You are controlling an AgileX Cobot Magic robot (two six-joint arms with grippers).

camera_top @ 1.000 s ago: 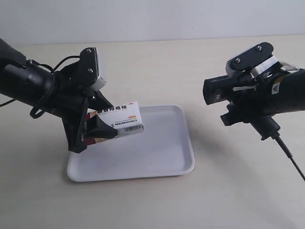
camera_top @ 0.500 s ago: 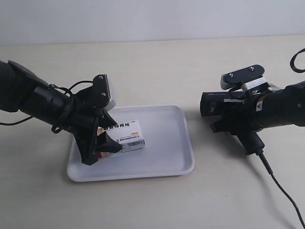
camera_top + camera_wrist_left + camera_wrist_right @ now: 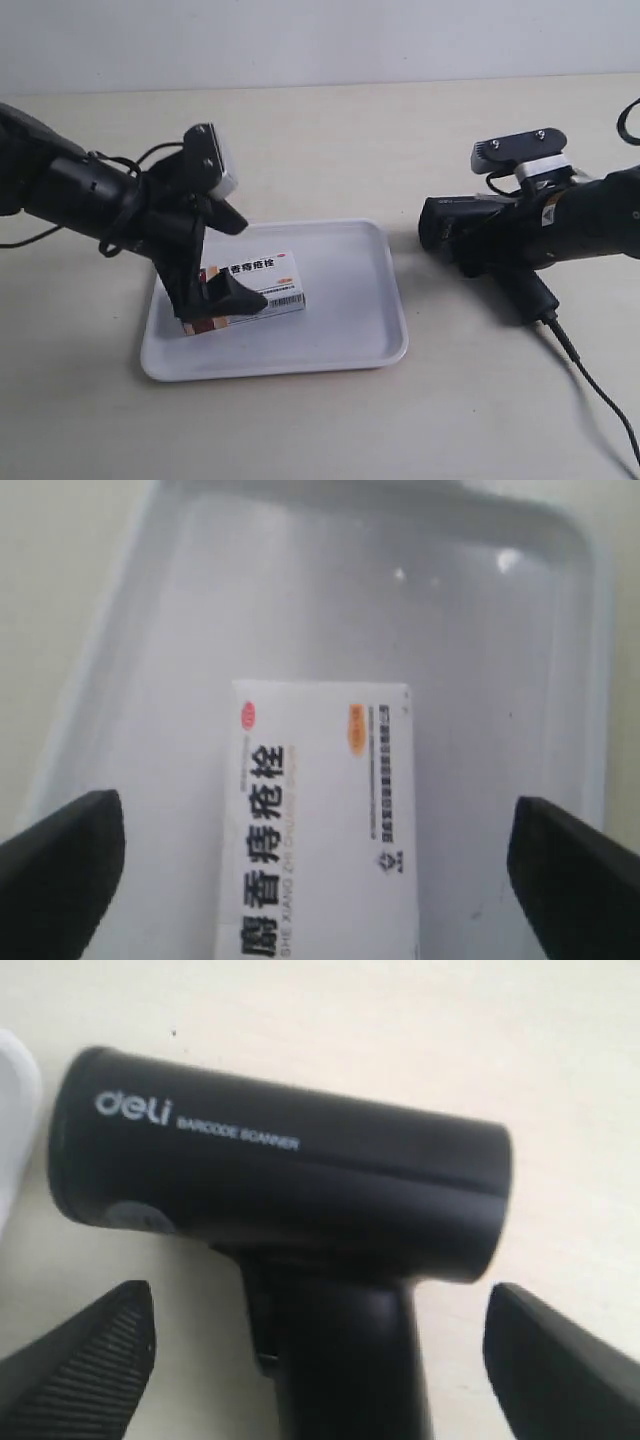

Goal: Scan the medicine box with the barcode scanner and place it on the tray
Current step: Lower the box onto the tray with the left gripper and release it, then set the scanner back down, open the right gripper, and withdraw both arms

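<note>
Lowered since the earlier frame, the medicine box (image 3: 250, 285) lay in the tray (image 3: 340, 345); I kept left gripper (image 3: 318, 865) spread, retracting vertically.

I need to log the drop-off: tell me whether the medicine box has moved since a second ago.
Yes. The medicine box has come down against the fixed tray; it now lies on the tray floor, with the left gripper open around it.

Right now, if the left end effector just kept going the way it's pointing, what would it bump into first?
Most likely the medicine box, which lies between its open fingers on the tray. The left end effector points down at the box, so it would meet the carton first, though depth is hard to judge.
</note>
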